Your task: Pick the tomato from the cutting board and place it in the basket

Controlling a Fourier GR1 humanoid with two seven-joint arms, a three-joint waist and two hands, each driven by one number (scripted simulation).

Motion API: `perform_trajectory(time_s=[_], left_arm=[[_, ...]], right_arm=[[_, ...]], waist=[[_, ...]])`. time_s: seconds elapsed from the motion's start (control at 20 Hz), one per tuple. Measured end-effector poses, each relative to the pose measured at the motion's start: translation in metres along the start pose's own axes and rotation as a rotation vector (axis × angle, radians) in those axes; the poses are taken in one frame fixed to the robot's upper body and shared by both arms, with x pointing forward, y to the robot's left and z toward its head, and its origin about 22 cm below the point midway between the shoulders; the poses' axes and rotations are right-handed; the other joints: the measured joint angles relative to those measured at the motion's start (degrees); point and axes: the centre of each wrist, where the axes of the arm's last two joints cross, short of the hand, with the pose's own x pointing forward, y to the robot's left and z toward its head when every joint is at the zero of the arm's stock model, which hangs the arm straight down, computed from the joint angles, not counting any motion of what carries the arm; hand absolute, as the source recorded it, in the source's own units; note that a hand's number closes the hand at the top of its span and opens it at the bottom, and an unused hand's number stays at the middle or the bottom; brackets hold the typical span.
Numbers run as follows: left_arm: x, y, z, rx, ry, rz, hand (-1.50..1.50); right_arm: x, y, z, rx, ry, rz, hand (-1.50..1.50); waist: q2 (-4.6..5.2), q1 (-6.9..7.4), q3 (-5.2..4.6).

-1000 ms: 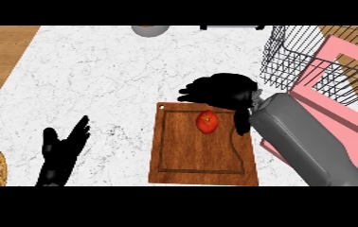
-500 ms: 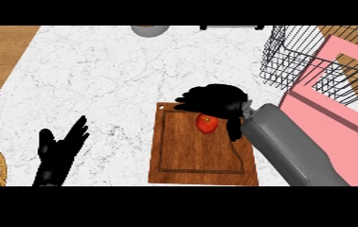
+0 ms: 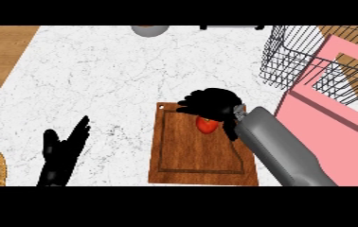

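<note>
Red and smooth, the tomato [image 3: 206,125] sits at the cutting board's [image 3: 199,162] upper end, under your right hand [image 3: 210,102], whose fingers are still stretched out, not yet closed around it. Expect it light, soft and slippery; cradle its sides. The basket [image 3: 290,58] stands at two o'clock, marble between; clear its wire rim. Your left hand [image 3: 61,150] rests open at eight o'clock.

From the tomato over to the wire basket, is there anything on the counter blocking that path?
Nothing visible blocks it. The tomato sits on the cutting board under the right hand, whose fingers are still stretched out. Between there and the basket at upper right lies only bare marble counter. The pink surface lies beside the route, under the basket.
</note>
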Motion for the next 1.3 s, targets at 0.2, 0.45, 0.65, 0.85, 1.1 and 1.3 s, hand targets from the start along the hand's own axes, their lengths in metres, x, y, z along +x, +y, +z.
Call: perform_trajectory(time_s=[0.2,0.45,0.65,0.85,1.1,1.3], left_arm=[[-0.001,0.003,0.000,-0.003,0.005,0.000,0.00],[0.000,-0.001,0.002,0.002,0.003,-0.002,0.00],[0.000,-0.001,0.001,-0.003,0.005,-0.002,0.00],[-0.002,0.000,0.002,-0.002,-0.004,-0.003,0.00],[-0.003,0.002,0.000,-0.005,-0.002,0.000,0.00],[-0.001,0.002,0.000,-0.009,0.005,0.002,0.00]], right_arm=[[-0.001,0.003,-0.005,0.010,0.008,0.001,-1.50],[-0.005,0.011,-0.005,0.007,0.002,0.001,-1.50],[-0.007,0.017,-0.009,0.005,-0.002,-0.002,-1.50],[-0.006,0.021,-0.016,0.005,-0.007,0.008,1.50],[-0.004,0.024,-0.023,-0.037,-0.048,0.101,1.50],[-0.001,0.024,-0.027,-0.058,-0.065,0.145,1.50]], waist=[[-0.02,-0.08,0.00],[-0.04,-0.12,0.01],[-0.03,-0.10,0.02],[-0.04,-0.06,0.02],[-0.05,-0.01,0.08],[-0.09,-0.05,0.09]])
